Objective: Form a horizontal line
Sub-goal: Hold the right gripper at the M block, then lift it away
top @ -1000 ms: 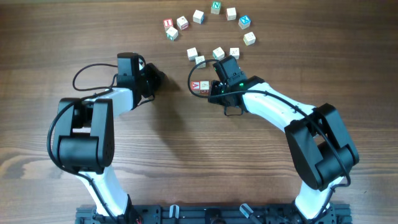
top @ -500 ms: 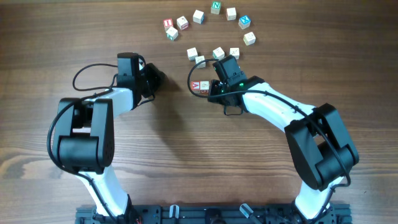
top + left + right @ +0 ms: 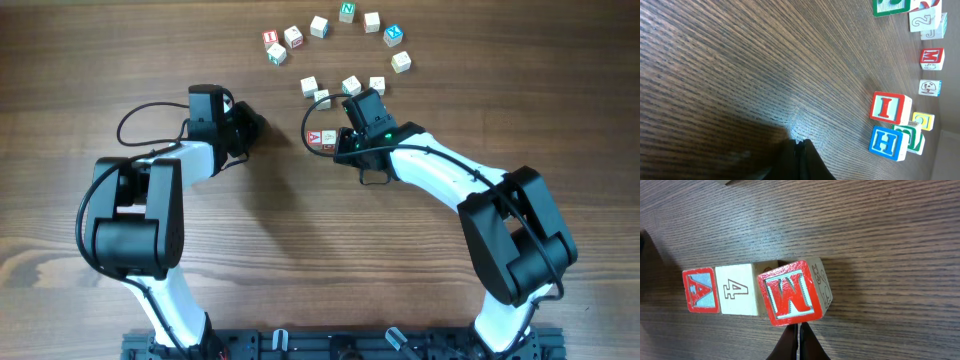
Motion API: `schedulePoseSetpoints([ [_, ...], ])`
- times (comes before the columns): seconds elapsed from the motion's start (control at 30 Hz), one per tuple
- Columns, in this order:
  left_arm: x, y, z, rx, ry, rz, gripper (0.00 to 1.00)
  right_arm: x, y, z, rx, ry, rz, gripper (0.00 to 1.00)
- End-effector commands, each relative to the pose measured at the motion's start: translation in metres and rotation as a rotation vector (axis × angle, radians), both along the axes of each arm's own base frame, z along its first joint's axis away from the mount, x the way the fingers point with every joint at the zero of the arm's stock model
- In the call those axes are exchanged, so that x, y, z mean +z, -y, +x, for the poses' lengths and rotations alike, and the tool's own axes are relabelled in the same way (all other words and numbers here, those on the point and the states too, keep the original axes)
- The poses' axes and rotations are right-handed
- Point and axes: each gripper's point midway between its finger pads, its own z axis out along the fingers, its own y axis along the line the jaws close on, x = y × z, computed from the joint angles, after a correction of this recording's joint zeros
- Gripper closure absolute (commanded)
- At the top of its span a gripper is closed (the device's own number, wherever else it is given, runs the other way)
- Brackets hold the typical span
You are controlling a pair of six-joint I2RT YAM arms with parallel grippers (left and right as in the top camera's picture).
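In the right wrist view three pale cubes with red printing lie side by side in a row: the "A" cube (image 3: 701,290), a plain-faced cube marked "4" (image 3: 737,296) and the "M" cube (image 3: 790,292). The M cube sits slightly askew at the row's right end. My right gripper (image 3: 799,330) is shut, its tips right at the M cube's near edge. Overhead, the A cube (image 3: 316,137) and the plain cube (image 3: 329,137) show beside the right gripper (image 3: 345,143), which hides the M cube. My left gripper (image 3: 255,127) is shut and empty over bare wood (image 3: 799,145).
Several other letter cubes lie in an arc at the back of the table (image 3: 345,12), and a few pale ones (image 3: 310,86) lie just behind the row. The left wrist view shows a red "I" cube (image 3: 886,107) and a blue "H" cube (image 3: 885,142).
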Motion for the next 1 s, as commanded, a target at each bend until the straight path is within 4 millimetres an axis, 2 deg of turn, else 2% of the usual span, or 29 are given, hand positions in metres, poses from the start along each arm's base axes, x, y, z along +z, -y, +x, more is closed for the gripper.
schedulePoseSetpoints([
  [0.0, 0.0002, -0.0053, -0.0027, 0.002, 0.004, 0.03, 0.96, 0.0087, -0.0029, 0.0021, 0.01, 0.024, 0.011, 0.95],
  [0.97, 0.0003, -0.0053, -0.0026, 0.002, 0.005, 0.03, 0.96, 0.0109, -0.0073, 0.0038, 0.015, 0.039, 0.021, 0.95],
])
